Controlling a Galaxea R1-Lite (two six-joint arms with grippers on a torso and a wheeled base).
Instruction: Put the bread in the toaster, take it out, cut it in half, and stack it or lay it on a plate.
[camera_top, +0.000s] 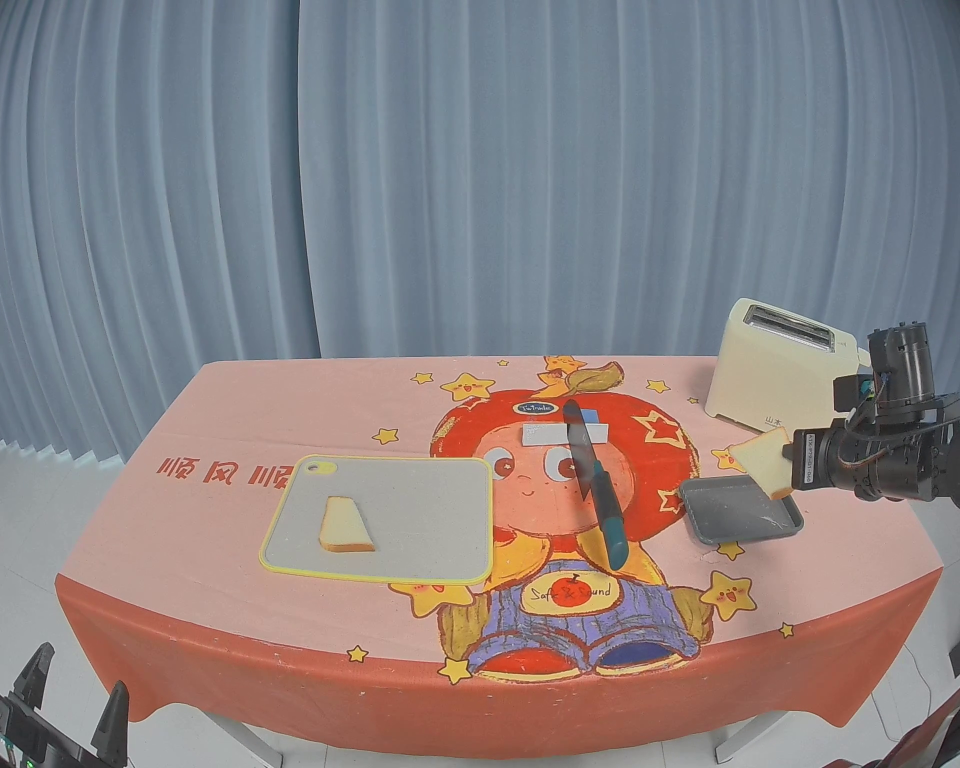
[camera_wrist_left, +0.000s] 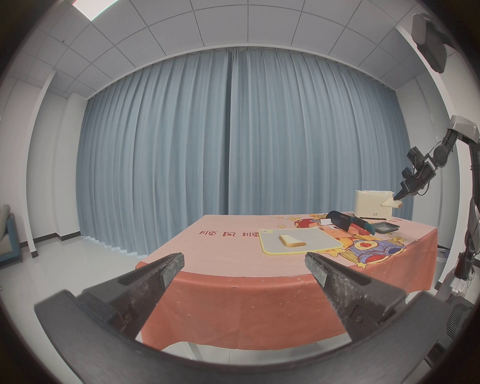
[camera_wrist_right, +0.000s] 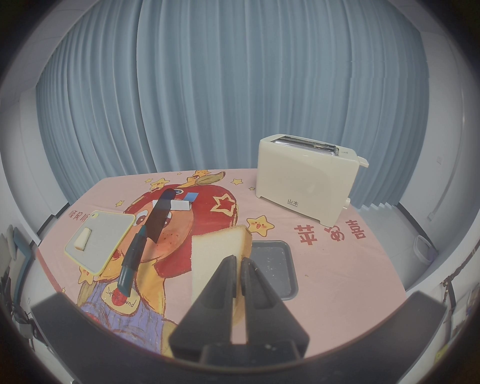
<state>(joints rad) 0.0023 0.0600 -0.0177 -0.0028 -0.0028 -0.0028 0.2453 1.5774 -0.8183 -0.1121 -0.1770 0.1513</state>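
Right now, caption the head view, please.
Right hand holds a bread slice aloft near the grey tray and toaster.

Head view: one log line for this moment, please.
right tool shut on bread half; above grey tray; left tool open; other half on cutting board

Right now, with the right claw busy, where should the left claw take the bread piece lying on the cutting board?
Probably across its two long slanted edges, mid-length, coming straight down from above. The bread piece lies flat on the cutting board, narrow end away from the robot, so nothing offers a side to slip under. The left claw is open.
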